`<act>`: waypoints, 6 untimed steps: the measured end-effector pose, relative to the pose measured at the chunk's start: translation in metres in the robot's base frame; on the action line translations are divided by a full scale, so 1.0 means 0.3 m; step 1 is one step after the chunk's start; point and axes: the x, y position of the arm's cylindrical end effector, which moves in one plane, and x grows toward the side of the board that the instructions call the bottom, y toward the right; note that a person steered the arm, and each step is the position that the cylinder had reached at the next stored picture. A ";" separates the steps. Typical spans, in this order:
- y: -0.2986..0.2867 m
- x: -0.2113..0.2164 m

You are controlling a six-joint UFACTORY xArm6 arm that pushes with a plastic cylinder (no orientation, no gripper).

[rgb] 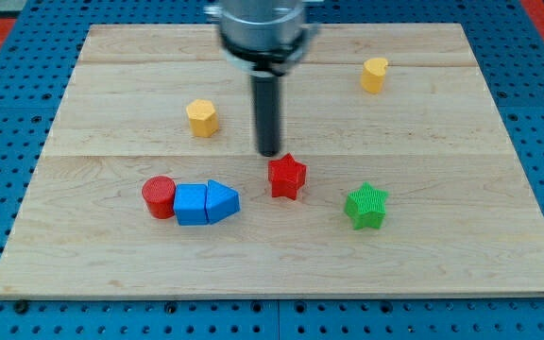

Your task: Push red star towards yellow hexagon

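The red star point(287, 177) lies near the middle of the wooden board. The yellow hexagon point(202, 118) sits up and to the view's left of it. My tip point(269, 153) stands just above the star's upper left side, close to it; I cannot tell if it touches. The rod rises straight up to the arm's head at the view's top.
A red cylinder point(160, 197), a blue cube point(191, 203) and a blue wedge-shaped block point(221, 201) lie in a touching row at the left. A green star point(366, 206) lies at the right. A yellow heart-like block point(375, 75) sits at the top right. The wooden board point(461, 274) rests on blue pegboard.
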 end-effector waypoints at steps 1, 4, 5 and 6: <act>0.230 0.081; -0.049 0.161; -0.068 0.102; 0.023 0.096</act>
